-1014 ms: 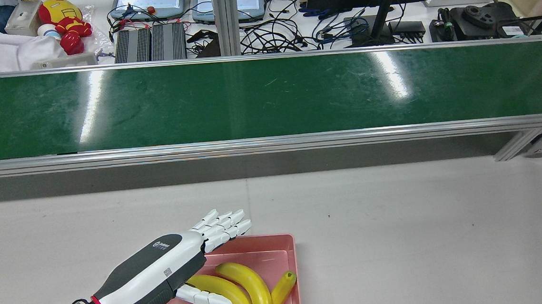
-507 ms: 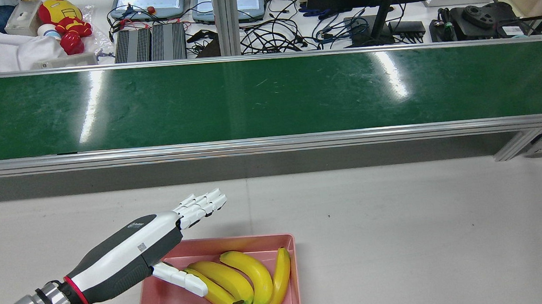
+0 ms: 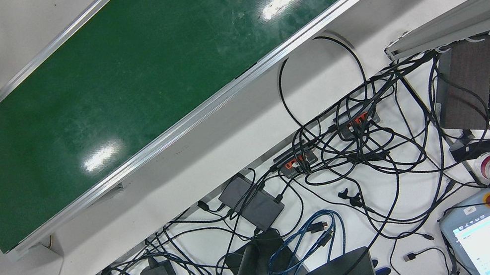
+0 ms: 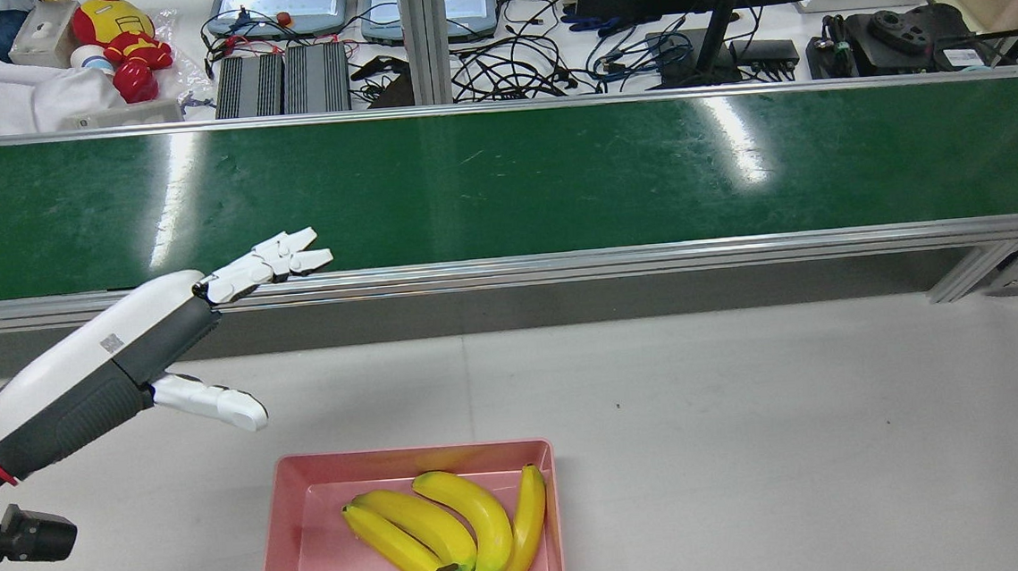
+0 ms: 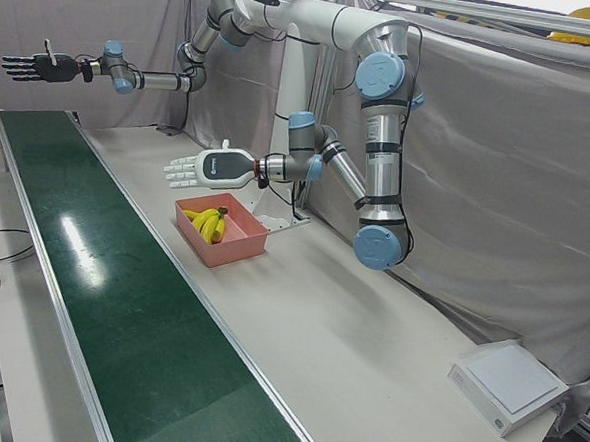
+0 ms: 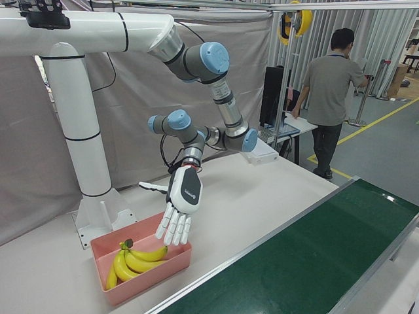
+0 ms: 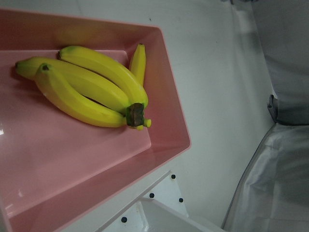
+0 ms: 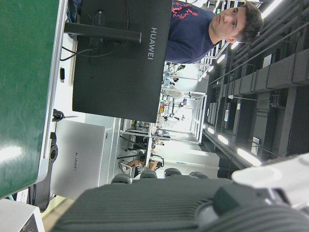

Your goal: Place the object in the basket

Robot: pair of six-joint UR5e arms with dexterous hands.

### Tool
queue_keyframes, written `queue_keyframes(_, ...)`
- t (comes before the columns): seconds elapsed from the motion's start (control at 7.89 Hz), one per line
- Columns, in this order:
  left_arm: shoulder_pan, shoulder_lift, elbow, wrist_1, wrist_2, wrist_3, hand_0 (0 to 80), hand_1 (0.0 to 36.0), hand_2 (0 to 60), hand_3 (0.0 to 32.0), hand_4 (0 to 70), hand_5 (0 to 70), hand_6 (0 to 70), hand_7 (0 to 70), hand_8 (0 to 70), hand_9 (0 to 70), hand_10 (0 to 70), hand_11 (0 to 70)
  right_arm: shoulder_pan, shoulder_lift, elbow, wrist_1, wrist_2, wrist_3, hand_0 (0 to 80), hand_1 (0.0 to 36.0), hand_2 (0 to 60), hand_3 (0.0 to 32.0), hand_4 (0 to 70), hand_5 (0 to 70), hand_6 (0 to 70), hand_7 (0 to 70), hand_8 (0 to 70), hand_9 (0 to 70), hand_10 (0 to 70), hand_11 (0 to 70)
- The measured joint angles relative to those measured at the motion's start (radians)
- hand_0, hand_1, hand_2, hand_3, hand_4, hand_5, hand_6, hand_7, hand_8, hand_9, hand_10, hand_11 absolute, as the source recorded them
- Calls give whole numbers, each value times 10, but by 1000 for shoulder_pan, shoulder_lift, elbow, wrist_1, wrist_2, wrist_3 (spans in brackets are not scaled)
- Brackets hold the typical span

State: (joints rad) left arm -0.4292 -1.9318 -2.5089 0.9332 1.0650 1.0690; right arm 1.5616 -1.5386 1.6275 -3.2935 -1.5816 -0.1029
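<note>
Bright, even overhead light glares in streaks on the green conveyor belt (image 4: 502, 183).

The rear view's bottom edge at 6 o'clock cuts off the pink basket (image 4: 287, 552); the right hand escapes that view entirely.

The left hand (image 4: 164, 354) is showing a white back, a dark grey palm side and white segmented fingers (image 4: 278, 252), with a small printed label on the back and a red ring at the wrist. The right hand (image 5: 29, 66) is looking dark. Both arms (image 5: 381, 126) are wearing silver tubes, pale blue joint caps and black seams, rising from a white pedestal (image 6: 82, 163).
</note>
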Motion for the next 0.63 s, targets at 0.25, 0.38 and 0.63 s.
queue_keyframes(0.25, -58, -1, -28, 12, -1, -27, 57, 0, 0, 0, 258, 487, 203, 277, 179, 279, 143, 198, 0, 0, 0, 0, 0, -1, 0, 0, 0, 0, 0, 0, 0, 0, 0, 0, 0, 0)
queue_keyframes(0.38, -83, 0, -27, 7, -1, -40, 52, 0, 1, 0, 250, 576, 219, 314, 202, 313, 160, 222, 0, 0, 0, 0, 0, -1, 0, 0, 0, 0, 0, 0, 0, 0, 0, 0, 0, 0)
queue_keyframes(0.63, -145, 5, -26, 0, 0, -65, 67, 0, 0, 0, 233, 416, 185, 255, 163, 258, 130, 179, 0, 0, 0, 0, 0, -1, 0, 0, 0, 0, 0, 0, 0, 0, 0, 0, 0, 0)
